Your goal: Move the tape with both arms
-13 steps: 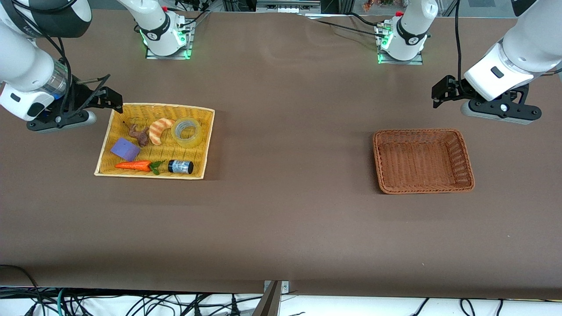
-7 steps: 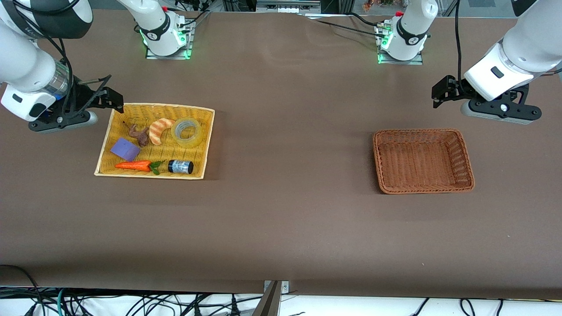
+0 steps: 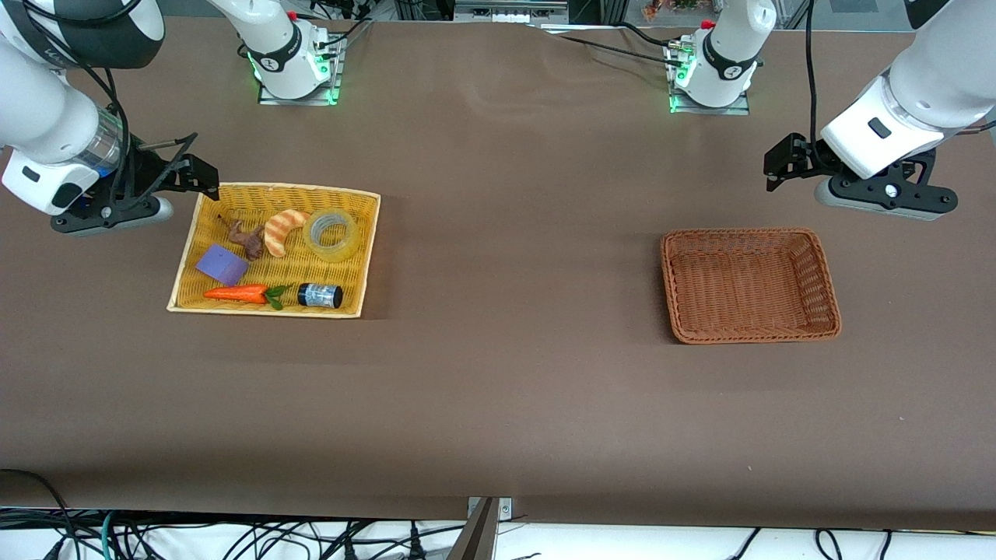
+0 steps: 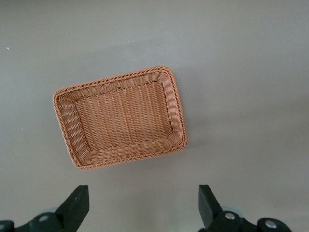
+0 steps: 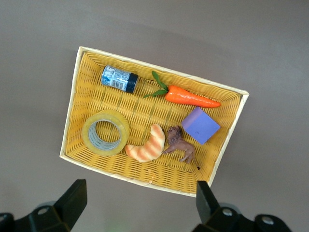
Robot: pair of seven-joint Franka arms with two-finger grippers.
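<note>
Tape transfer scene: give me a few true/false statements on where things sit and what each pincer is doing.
1. The tape lies flat in the yellow basket. True.
2. The brown basket holds the carrot. False: it holds nothing; the carrot is in the yellow basket.
3. The right pincer is shut on the tape. False: it is open, up in the air, gripping nothing.
4. The left pincer is open. True.
5. The croissant lies beside the tape. True.

No print on the small jar's blue label (image 5: 116, 77) can be read.
</note>
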